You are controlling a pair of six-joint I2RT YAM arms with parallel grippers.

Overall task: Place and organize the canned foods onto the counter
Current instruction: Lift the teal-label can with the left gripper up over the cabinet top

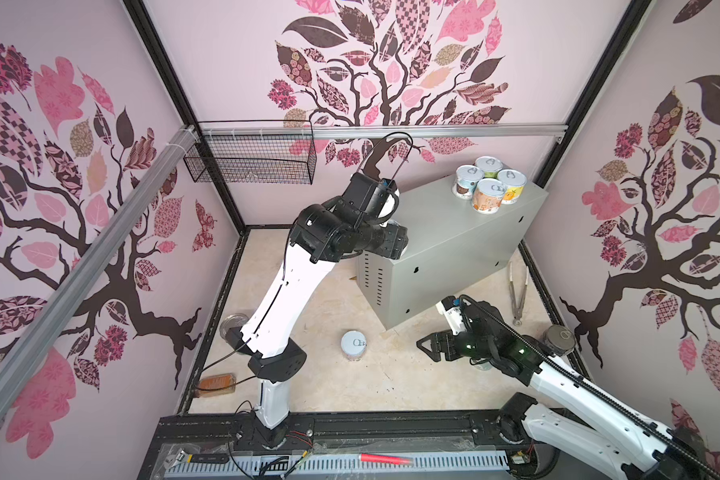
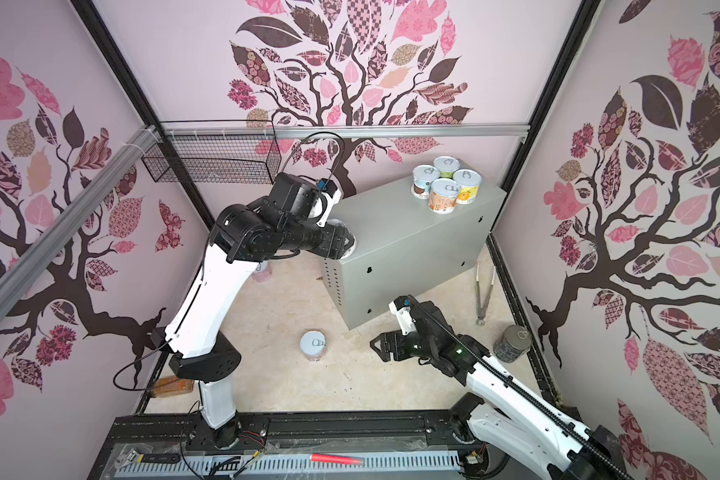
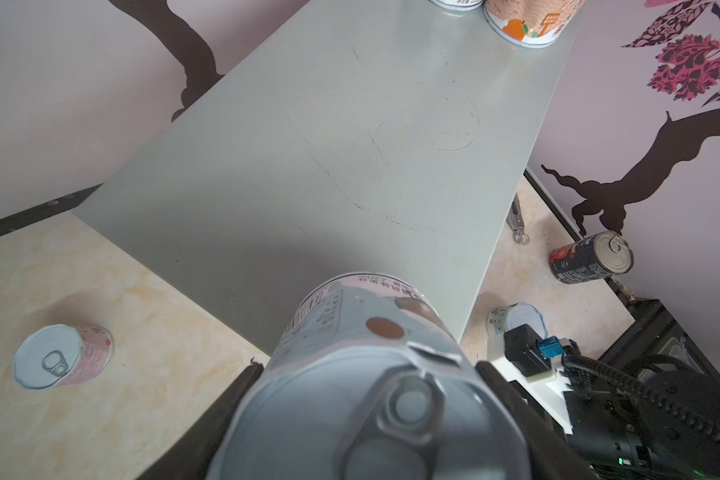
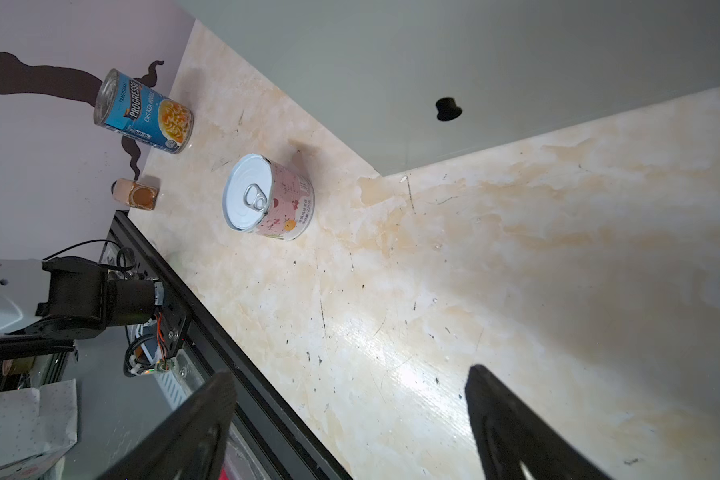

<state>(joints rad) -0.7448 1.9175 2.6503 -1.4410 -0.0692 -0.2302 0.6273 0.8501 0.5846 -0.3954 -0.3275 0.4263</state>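
— What stands on the marbled floor (image 1: 391, 382)?
— The grey box-shaped table (image 1: 454, 226). Four short cans (image 1: 490, 189) cluster upright at its far end, touching.
— And around the table?
— A pink can (image 1: 353, 344) stands off its near corner. Metal tongs (image 1: 518, 291) lie flat beside its long side, with a dark-labelled can (image 1: 560, 340) just past them. A second pink can (image 3: 63, 357) sits near its vented end. Well away from that end are a blue-labelled can (image 4: 142, 112) and a small amber jar (image 1: 216, 384).
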